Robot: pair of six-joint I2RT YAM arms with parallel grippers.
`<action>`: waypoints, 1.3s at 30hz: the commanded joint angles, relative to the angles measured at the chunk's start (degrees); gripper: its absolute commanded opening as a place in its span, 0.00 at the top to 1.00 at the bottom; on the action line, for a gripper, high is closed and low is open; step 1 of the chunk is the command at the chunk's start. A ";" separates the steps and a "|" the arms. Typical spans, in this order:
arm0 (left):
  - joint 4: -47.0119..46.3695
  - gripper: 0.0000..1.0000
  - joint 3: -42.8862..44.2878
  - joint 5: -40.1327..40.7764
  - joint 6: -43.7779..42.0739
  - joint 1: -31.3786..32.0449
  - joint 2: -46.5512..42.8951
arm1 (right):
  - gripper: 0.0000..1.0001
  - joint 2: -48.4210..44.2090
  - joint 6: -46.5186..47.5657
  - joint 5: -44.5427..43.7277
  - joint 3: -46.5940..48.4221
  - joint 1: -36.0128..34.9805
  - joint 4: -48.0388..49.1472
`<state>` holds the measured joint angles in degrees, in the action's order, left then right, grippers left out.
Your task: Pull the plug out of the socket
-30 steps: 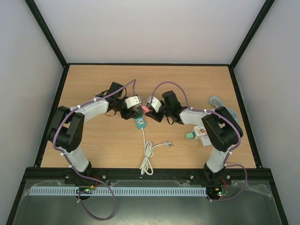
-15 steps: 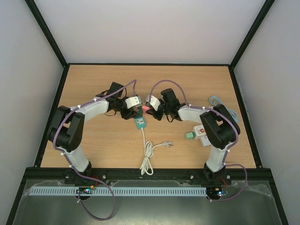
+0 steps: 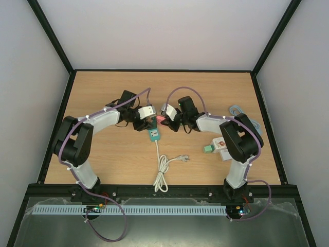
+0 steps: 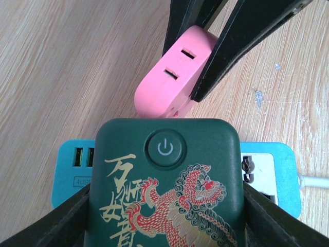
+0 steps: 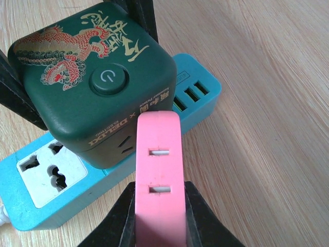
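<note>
A dark green cube socket (image 4: 164, 175) with a red lion print and a power button sits plugged on a teal power strip (image 4: 270, 170). My left gripper (image 4: 164, 208) is shut on the cube's two sides. My right gripper (image 5: 159, 216) is shut on a pink plug (image 5: 158, 175), which lies against the cube's (image 5: 87, 72) side face; its pins are hidden. In the top view both grippers meet mid-table, the left one (image 3: 146, 121) and the right one (image 3: 165, 117), with the pink plug (image 3: 160, 119) between them above the teal strip (image 3: 153, 135).
The strip's white cord (image 3: 162, 172) runs in a coil toward the near edge, its plug end (image 3: 183, 158) to the right. A white and green adapter (image 3: 216, 146) lies by the right arm. A light blue cable (image 3: 237, 112) lies at the far right.
The right arm's forearm has shifted slightly. Both grippers keep the same hold, and the cube and strip have not visibly moved.
</note>
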<state>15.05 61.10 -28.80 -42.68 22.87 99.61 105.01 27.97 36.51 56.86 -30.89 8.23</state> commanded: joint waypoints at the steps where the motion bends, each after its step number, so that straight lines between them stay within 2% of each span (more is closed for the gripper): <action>1: 3.23 0.78 -0.90 1.93 -0.51 0.33 2.00 | 0.98 1.12 -0.07 -2.37 1.10 2.39 -0.34; 16: 4.76 0.81 -1.15 3.35 -1.84 0.02 1.59 | 0.98 1.16 -0.80 -2.61 2.79 3.30 -1.02; 39: 5.41 0.82 -0.90 3.21 -1.91 -0.88 1.55 | 0.98 1.12 2.35 -9.09 5.26 3.63 -4.80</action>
<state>13.72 61.10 -27.51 -43.11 22.72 99.83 105.89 29.61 36.73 60.29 -29.69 3.25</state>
